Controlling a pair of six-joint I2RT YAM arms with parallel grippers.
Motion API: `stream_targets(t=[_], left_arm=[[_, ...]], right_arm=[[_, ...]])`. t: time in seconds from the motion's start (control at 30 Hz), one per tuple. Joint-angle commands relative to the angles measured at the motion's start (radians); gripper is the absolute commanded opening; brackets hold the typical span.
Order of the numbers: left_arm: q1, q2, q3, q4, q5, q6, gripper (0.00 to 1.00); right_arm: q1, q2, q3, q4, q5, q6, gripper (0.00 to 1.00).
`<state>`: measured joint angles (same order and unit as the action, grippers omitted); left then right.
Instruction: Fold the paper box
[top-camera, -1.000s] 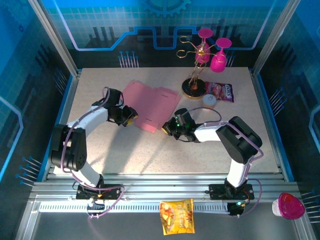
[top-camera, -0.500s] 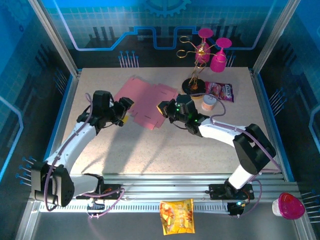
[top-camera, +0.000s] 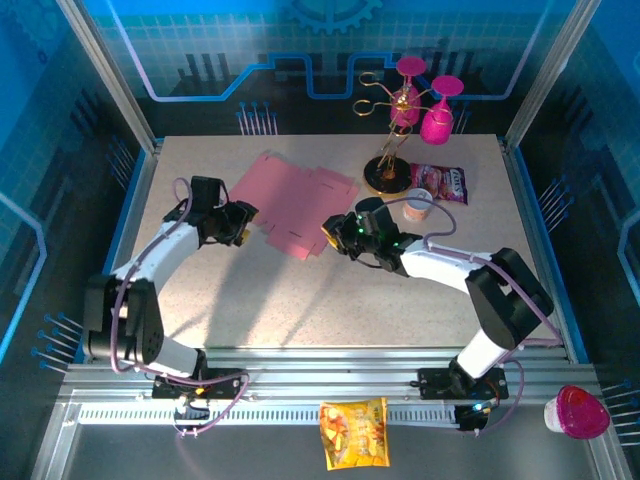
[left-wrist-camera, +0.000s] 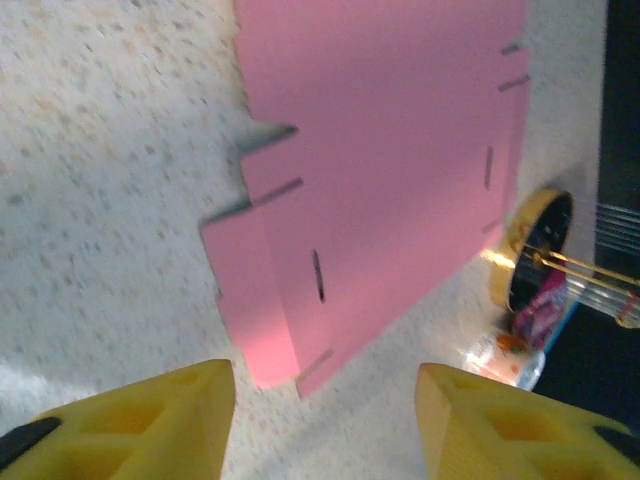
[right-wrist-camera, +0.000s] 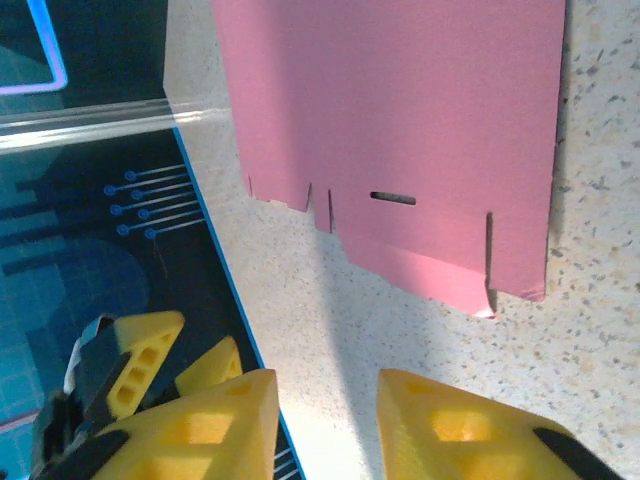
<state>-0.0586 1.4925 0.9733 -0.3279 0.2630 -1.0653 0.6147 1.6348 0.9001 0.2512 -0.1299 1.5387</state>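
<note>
Now the table (top-camera: 300, 300) carries the paper box (top-camera: 295, 205), lying flat and unfolded toward its back middle, about where it lay a moment ago. The left fingers (left-wrist-camera: 150, 415) stand moderately apart and empty, just off the sheet's left edge. The right fingers (right-wrist-camera: 200, 425), slightly parted and empty, have backed off its near right corner.

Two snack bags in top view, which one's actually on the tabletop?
The glossy pink printed snack bag, beside the gold stand's round base. The orange-yellow bag lies off the table, on the near metal ledge.
</note>
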Motion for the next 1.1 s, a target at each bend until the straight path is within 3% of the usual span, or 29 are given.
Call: stream_targets(t=[0.0,0.27,0.6,0.8,1.07], left_arm=[[0.006,0.079,-0.023,0.133,0.065,0.04,0.49],[0.007,0.261,-0.052,0.43,0.123,-0.022,0.48],[0.008,0.311,-0.039,0.373,0.09,-0.012,0.46],[0.008,0.355,-0.029,0.438,0.114,-0.015,0.45],[0.014,0.416,-0.016,0.551,0.133,-0.034,0.34]], right_arm=[[-0.033,0.061,0.01,-0.016,-0.062,-0.015,0.36],[-0.053,0.127,-0.006,0.074,-0.087,0.011,0.39],[-0.086,0.114,0.003,0.053,-0.103,0.005,0.4],[-0.089,0.123,0.016,0.073,-0.11,0.013,0.4],[-0.091,0.114,0.011,0.09,-0.112,0.018,0.41]])
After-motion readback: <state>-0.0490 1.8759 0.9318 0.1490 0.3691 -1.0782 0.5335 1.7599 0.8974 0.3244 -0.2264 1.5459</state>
